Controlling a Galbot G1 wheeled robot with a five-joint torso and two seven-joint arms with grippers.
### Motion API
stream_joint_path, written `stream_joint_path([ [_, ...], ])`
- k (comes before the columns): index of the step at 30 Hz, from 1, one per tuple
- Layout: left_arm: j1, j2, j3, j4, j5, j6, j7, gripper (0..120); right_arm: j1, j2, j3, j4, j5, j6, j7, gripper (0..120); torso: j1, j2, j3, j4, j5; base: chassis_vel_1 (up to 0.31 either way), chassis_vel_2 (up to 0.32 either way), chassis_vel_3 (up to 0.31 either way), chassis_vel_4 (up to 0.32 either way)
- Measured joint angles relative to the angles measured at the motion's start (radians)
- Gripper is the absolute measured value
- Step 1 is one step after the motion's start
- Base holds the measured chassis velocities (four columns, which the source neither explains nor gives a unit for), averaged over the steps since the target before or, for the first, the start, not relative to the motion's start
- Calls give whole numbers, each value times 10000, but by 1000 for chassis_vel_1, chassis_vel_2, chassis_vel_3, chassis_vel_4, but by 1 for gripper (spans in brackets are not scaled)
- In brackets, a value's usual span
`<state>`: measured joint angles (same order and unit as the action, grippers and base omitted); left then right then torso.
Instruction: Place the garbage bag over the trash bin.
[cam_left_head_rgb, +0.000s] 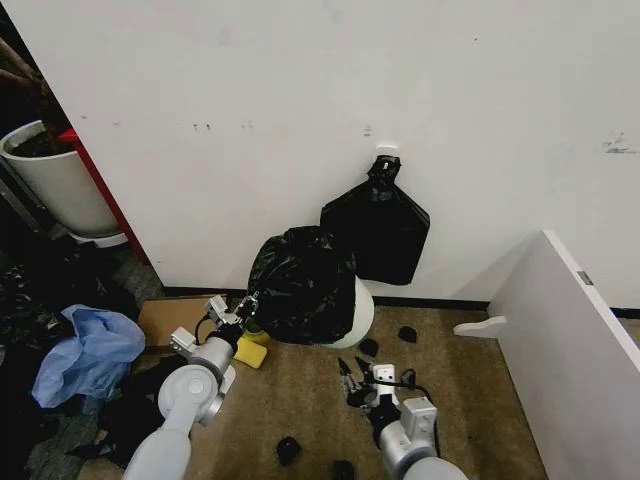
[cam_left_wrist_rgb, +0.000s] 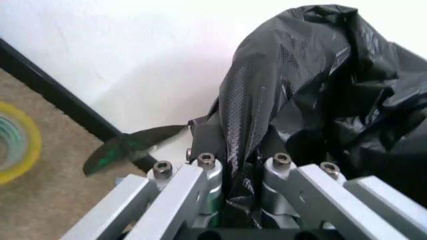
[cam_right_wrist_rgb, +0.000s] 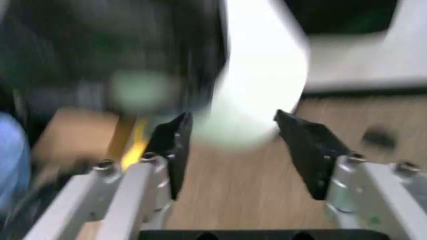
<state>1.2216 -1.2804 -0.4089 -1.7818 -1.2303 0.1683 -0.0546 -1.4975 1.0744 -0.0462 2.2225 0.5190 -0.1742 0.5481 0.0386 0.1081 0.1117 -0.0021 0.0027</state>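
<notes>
Silver-grey rounded arms, left pincer (cam_left_head_rgb: 244, 305) and right pincer (cam_left_head_rgb: 352, 371) black-tipped, black cables, hex screws at knuckles

This is looking like a messy storage corner of a plain room. A bare white wall (cam_left_head_rgb: 300, 90) is meeting a brown carpet floor (cam_left_head_rgb: 300, 400), and a crumpled blue plastic sheet (cam_left_head_rgb: 88, 352), a big white planter pot (cam_left_head_rgb: 60, 185) and a cardboard piece (cam_left_head_rgb: 170, 318) are lying around.

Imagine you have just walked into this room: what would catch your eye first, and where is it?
The glossy, wrinkly black plastic garbage bag draped over the round cream-white plastic trash bin by the white wall. The left gripper pinches the bag's left edge; the right gripper, open, hovers over the brown carpet. A flat black bundle with a knotted top hangs on the wall above.
</notes>
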Motion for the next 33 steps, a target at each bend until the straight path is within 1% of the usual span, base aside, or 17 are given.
stream_joint_path([
  [1,97,52,205,-42,479,-70,-133,5,-150,22,242,107,-546,931,-159,53,0,1,-1,-1,-2,0,0,0,0],
  [3,317,157,555,-155,1360,-93,-321,5,-212,233,624,176,-1475,2387,-381,64,0,0,0,0,-2,0,0,0,0],
  [4,420,208,671,-230,1749,-62,-417,5,-202,371,827,211,-2046,2911,-452,68,0,0,0,1,-4,0,0,0,0],
  [6,548,288,787,-357,2365,92,-572,5,-170,635,1162,229,-3308,3541,-566,77,0,0,0,2,1,0,0,0,0],
  [7,577,313,830,-381,2657,195,-639,5,-153,740,1273,178,-3854,3728,-611,81,0,0,0,2,1,0,0,0,0],
  [8,577,313,830,-381,2657,195,-639,5,-153,740,1273,178,-3854,3728,-611,81,0,0,0,2,1,0,0,0,0],
  [10,640,337,911,-393,3178,454,-786,4,-77,931,1425,-127,-5005,4099,-759,89,0,0,0,-2,-3,0,0,0,0],
  [11,662,340,962,-393,3424,607,-896,4,-1,1003,1420,-345,-5431,4219,-834,94,0,0,0,5,-1,0,0,0,0],
  [13,619,341,1039,-332,3666,883,-1063,4,-5,1094,1362,-544,-5671,4281,-852,98,0,0,0,3,0,0,0,0,0],
  [14,619,341,1039,-332,3666,883,-1063,4,-5,1094,1362,-544,-5671,4281,-852,98,0,0,0,3,0,0,0,0,0],
  [15,535,339,1120,-279,3712,1192,-1227,4,-41,1170,1297,-612,-5669,4259,-820,100,0,0,0,3,-1,0,0,0,0],
  [19,378,288,1344,-206,3637,1818,-1527,4,-51,1270,1284,-625,-5454,4005,-685,100,0,0,0,0,-1,0,0,0,0],
  [25,344,178,1839,-21,3724,2068,-1772,5,87,1275,1328,-633,-5075,3788,-594,100,0,0,0,0,-2,0,0,0,0],
  [28,456,187,2076,-21,3962,2005,-1812,16,131,1256,1331,-644,-4876,3730,-567,100,0,1,0,4,1,0,0,0,0],
  [29,456,187,2076,-21,3962,2005,-1812,16,131,1256,1331,-644,-4876,3730,-567,100,0,1,0,4,1,0,0,0,0],
  [32,620,251,2155,-107,4363,1729,-1767,30,191,1236,1332,-692,-4739,3679,-550,100,0,0,0,0,-2,0,0,0,0],
  [33,652,270,2155,-129,4469,1652,-1745,32,203,1232,1332,-696,-4718,3671,-548,100,0,0,0,0,-3,0,0,0,0],
])
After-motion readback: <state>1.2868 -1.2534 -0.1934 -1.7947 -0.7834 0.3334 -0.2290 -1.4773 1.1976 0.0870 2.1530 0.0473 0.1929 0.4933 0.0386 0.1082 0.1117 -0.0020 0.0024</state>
